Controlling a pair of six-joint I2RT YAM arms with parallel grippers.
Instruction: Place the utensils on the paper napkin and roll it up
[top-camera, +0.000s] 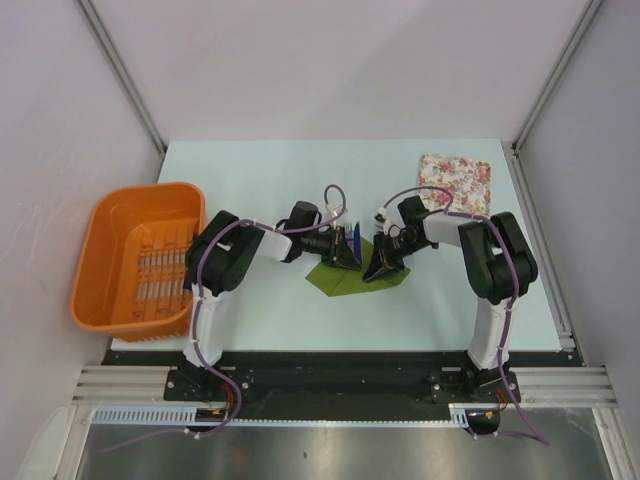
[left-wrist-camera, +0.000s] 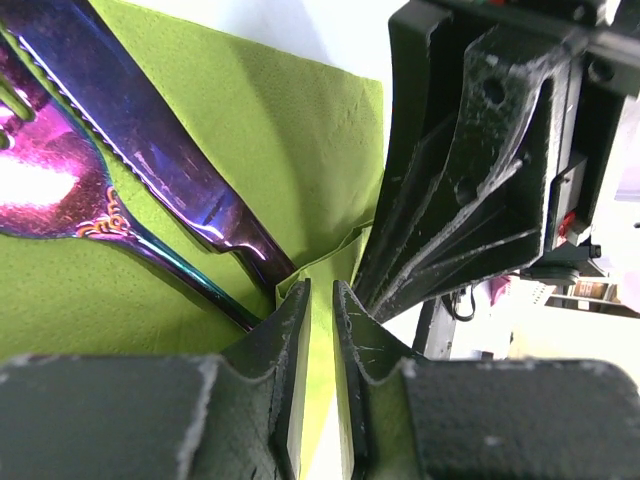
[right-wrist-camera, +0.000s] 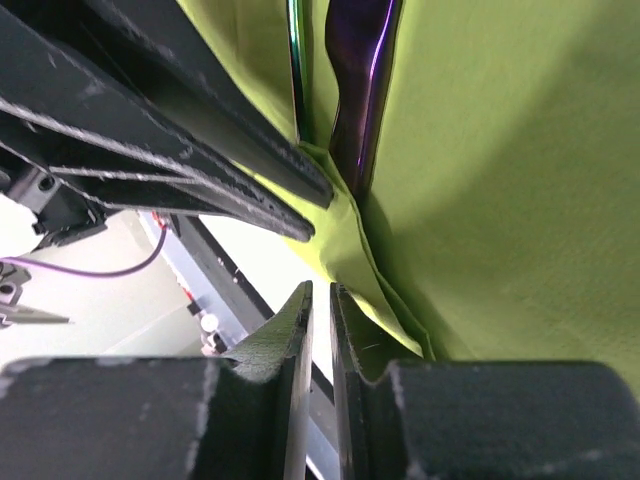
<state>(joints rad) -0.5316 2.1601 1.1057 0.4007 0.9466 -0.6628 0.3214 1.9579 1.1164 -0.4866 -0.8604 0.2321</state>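
Two black pincers meet nearly tip to tip over the middle of a pale table (top-camera: 250, 180). Under both tips lies the paper napkin (top-camera: 335, 281), an olive-green sheet turned like a diamond.

From my left wrist camera, the left pincer (left-wrist-camera: 320, 292) has its jaws pressed almost together. A raised fold of the green paper runs up to the tips, and green fills the thin slit between them, so I read it as pinching the napkin's edge. Just ahead of this pincer and to its left, the utensils (top-camera: 352, 238) rest on the napkin. They are a knife (left-wrist-camera: 150, 130) and a fork (left-wrist-camera: 70, 195), both shiny blue-purple. Their handles slant down toward the left fingertip and end right beside it. The other arm's fingers loom close on this pincer's right.

From my right wrist camera, the right pincer (right-wrist-camera: 320, 294) is also narrowed to a thin slit, and I see nothing inside it. The napkin's folded edge passes just beside its right fingertip. The dark utensil handles lie farther ahead.

An orange basket (top-camera: 100, 230) sits well apart, out past the left pincer's arm. A pink floral pad (top-camera: 455, 183) lies well apart ahead of the right pincer and to its right.
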